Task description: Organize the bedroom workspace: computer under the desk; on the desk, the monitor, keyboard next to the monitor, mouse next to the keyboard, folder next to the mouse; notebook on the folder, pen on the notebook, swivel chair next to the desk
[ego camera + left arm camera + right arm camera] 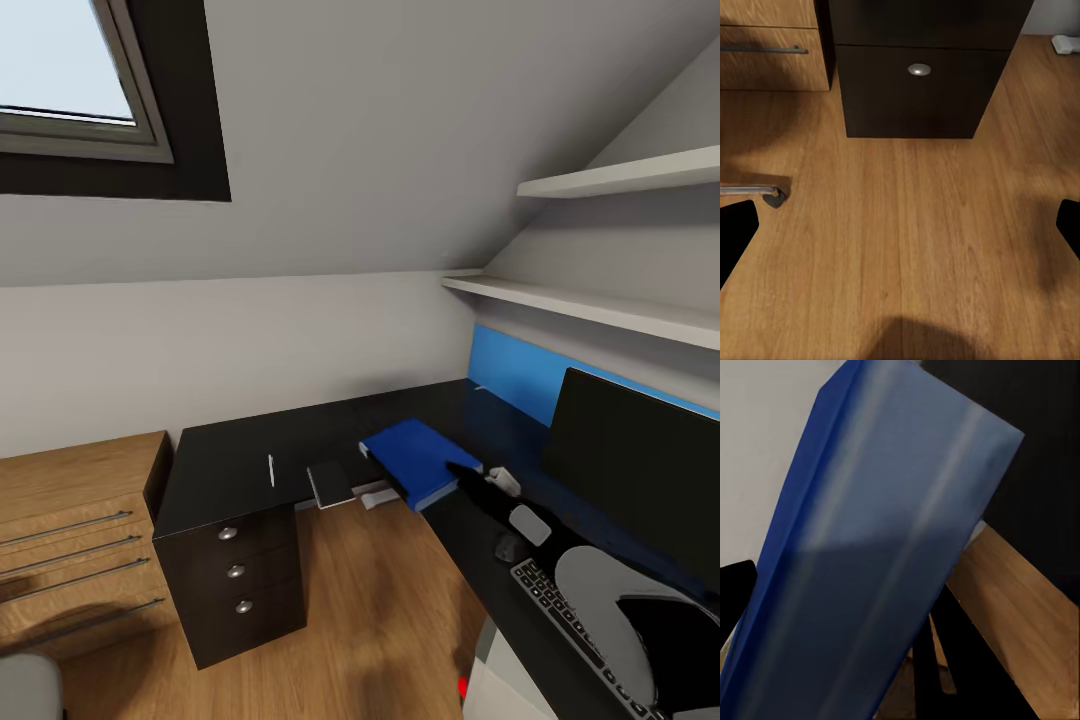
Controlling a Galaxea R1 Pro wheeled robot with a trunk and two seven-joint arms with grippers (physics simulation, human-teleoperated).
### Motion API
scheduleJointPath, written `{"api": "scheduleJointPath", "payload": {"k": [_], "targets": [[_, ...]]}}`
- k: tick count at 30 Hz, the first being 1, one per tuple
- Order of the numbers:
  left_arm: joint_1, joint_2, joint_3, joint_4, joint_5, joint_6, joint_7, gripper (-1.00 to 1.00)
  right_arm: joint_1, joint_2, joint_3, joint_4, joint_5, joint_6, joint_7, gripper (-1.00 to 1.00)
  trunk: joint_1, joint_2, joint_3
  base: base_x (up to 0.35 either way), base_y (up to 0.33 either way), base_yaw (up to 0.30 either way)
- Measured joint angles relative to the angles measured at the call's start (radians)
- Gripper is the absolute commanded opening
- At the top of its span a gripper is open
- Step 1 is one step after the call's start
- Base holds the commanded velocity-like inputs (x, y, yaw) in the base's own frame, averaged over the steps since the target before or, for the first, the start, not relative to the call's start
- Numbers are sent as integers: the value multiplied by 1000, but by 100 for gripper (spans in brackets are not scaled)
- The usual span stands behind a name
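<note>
Holding blue folder (pixel 420 459) over desk (pixel 230 465), right claw (pixel 462 470); notebook (pixel 330 484) beside.

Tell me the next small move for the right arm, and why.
Probably lower the folder onto the desk near the mouse. The right end effector holds it above the desk edge, partly over the floor, so it isn't resting yet.

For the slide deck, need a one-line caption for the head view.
Right gripper holds the blue folder above the black desk, near the monitor and keyboard.
</note>
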Motion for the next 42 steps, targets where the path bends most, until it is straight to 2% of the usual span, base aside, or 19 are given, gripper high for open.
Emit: {"api": "scheduleJointPath", "payload": {"k": [3, 9, 13, 27, 33, 37, 40, 42], "targets": [[0, 0, 0, 0, 0, -1, -1, 100, 0, 13, -1, 0, -2, -24, -83, -100, 0, 0, 0, 0, 0, 0], [0, 0, 0, 0, 0, -1, -1, 100, 0, 32, -3, 1, -3, -78, -147, -100, 0, 0, 0, 0, 0, 0], [0, 0, 0, 0, 0, -1, 0, 100, 0, 34, -6, 0, -3, -106, -199, -100, 0, 0, 0, 0, -10, 0], [0, 2, 0, 0, 0, -1, 1, 100, 0, 43, -9, 0, -3, -136, -218, -100, 0, 0, 0, 0, -13, 0], [0, 2, 0, 0, 0, -1, 2, 100, 0, 73, -9, 32, -2, -256, -224, -100, 0, 0, 0, 0, 0, 0], [0, 2, 0, 0, 0, -1, 2, 100, 0, 98, -10, 58, 0, -387, -234, -100, 0, 0, 0, 0, 0, 0], [0, 2, 0, 0, 0, -1, 2, 100, 0, 116, -13, 87, 0, -517, -271, -100, 0, 0, 0, 0, 0, 0], [0, 1, 0, 0, 0, -1, 2, 100, 0, 124, -12, 97, -1, -578, -299, -100, 0, 0, 0, 0, 0, 0]]}}
